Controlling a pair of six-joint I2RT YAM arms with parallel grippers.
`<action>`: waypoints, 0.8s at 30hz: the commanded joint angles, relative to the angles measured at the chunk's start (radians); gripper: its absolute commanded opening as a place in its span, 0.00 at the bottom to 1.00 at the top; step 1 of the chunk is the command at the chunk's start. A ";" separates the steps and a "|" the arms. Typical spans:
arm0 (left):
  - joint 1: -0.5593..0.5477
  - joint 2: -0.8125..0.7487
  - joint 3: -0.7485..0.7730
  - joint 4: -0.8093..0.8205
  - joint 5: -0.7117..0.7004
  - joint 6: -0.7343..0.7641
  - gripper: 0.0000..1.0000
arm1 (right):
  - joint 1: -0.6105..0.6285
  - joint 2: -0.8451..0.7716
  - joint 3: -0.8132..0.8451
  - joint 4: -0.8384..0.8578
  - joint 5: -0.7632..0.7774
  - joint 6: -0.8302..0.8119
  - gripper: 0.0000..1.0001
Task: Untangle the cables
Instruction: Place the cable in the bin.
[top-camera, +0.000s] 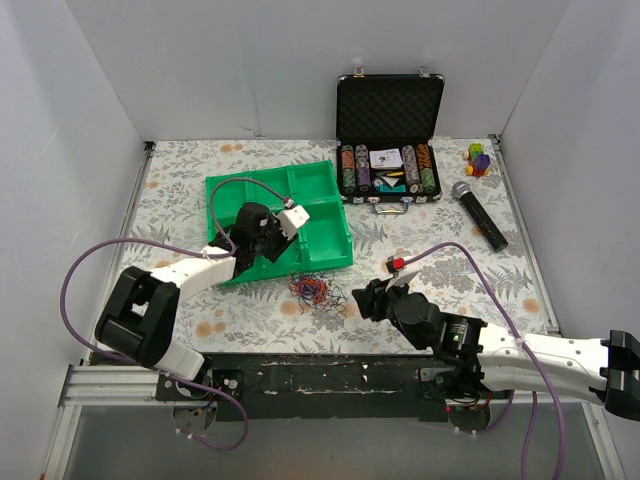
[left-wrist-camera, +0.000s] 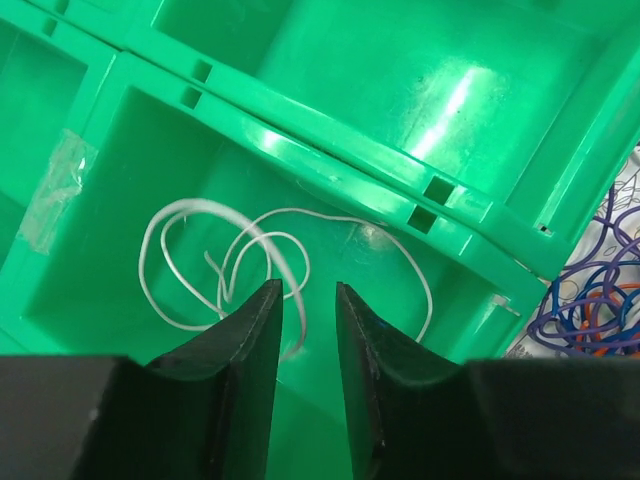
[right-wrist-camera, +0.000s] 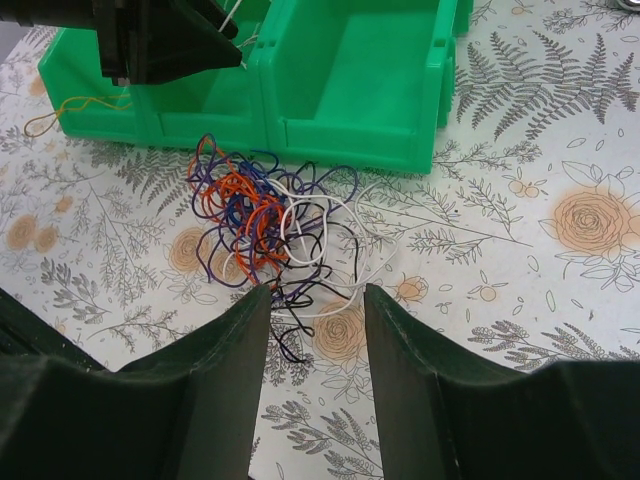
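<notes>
The left gripper (top-camera: 265, 240) hangs over the green tray (top-camera: 320, 182), tangled cables (top-camera: 312, 290) beside its near edge

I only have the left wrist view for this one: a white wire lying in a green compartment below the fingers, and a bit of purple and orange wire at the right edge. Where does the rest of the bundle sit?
Observer: The tangle lies on the table, outside the green tray, just in front of its near wall.
Operator: And the other arm?
Observer: The right gripper hovers low just right of the tangle, pointing at it, jaws open and holding nothing.
Operator: Any wire pulled out but not binned?
Observer: One thin orange wire hangs out over the rim of the tray's left compartment, apart from the tangle.
</notes>
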 joint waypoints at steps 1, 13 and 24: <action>0.003 -0.081 0.015 -0.017 -0.010 0.028 0.38 | 0.005 0.003 -0.004 0.040 0.011 -0.013 0.50; 0.003 -0.310 0.097 -0.202 0.092 0.018 0.75 | 0.005 -0.009 -0.004 0.048 0.002 -0.028 0.50; -0.073 -0.433 -0.054 -0.336 0.324 0.025 0.88 | 0.005 -0.002 0.008 0.037 0.002 -0.028 0.51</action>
